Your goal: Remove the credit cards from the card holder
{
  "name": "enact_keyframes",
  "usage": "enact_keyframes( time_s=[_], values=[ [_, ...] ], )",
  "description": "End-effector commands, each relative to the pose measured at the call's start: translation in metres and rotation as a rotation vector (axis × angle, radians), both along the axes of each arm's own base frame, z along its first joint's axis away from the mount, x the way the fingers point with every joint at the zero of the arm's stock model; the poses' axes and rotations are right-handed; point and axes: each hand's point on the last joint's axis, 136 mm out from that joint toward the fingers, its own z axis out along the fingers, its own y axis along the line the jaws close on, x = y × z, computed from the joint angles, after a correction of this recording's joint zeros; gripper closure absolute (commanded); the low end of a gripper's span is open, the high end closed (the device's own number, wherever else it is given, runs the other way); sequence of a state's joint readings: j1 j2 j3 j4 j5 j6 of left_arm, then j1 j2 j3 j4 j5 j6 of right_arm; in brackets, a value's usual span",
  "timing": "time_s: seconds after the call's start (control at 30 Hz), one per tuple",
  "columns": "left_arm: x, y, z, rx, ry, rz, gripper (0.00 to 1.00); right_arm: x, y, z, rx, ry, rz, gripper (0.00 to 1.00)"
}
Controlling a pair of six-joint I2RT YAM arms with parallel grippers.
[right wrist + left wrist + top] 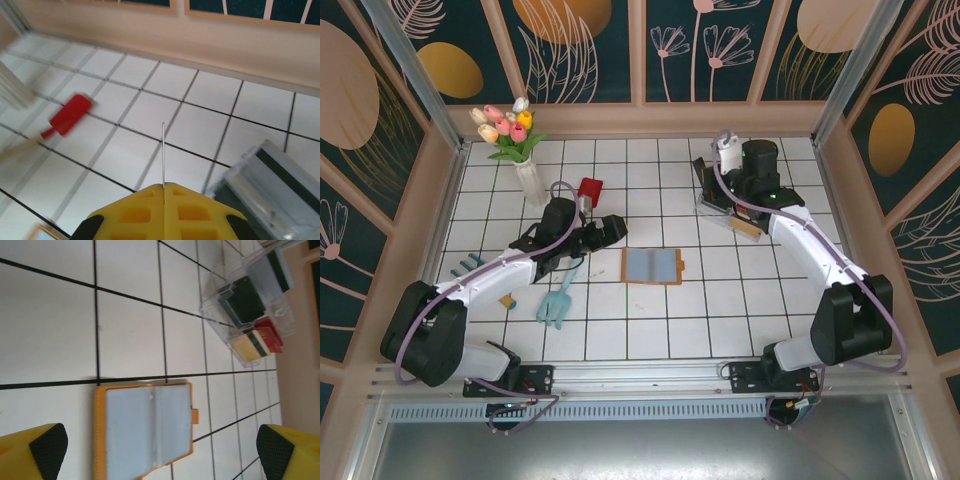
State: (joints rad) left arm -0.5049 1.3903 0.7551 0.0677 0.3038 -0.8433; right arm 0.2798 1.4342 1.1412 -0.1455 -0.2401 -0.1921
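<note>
Wide open goes the left gripper (164, 449) above the wallet (651, 265), spread flat in the middle of the white-tiled table (660, 325), while the right gripper (163, 187) pinches a thin card (163, 150) edge-on near the far right corner, teal flowered walls (710, 50) all round.

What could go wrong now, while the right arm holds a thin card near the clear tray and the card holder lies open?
1. The right jaws are shut on a thin card, seen edge-on and gripped at one end. It may slip, or land beside the clear tray on release.
2. The card holder lies open and unpinned, and the left jaws stand wide open near it. A pull on a pocket may drag it across the tiles.
</note>
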Motion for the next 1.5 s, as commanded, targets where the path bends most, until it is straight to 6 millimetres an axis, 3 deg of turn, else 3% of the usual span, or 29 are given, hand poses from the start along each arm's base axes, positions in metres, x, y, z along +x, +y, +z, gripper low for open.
enact_keyframes(
  time_s=[0.0,0.27,0.67,0.93,1.1,1.47],
  values=[
    [0.002,0.013,-0.011,0.074,-0.004,0.021,0.01,-0.003,-0.007,-0.01,-0.249,-0.105,0.14,1.0],
    [-0.002,0.005,-0.019,0.057,0.023,-0.031,0.01,-0.013,-0.005,-0.056,-0.456,-0.019,0.423,1.0],
    [-0.003,0.001,-0.023,0.039,0.055,-0.041,0.01,0.028,-0.032,-0.098,-0.668,0.104,0.432,1.0],
    [-0.006,0.001,-0.023,0.04,0.06,-0.051,0.02,0.04,-0.036,-0.101,-0.689,0.103,0.449,1.0],
    [-0.008,0.001,-0.025,0.037,0.065,-0.055,0.02,0.042,-0.043,-0.114,-0.716,0.152,0.449,1.0],
    [-0.013,-0.001,-0.024,0.039,0.072,-0.085,0.02,0.051,-0.039,-0.121,-0.679,0.165,0.465,0.99]
  ],
)
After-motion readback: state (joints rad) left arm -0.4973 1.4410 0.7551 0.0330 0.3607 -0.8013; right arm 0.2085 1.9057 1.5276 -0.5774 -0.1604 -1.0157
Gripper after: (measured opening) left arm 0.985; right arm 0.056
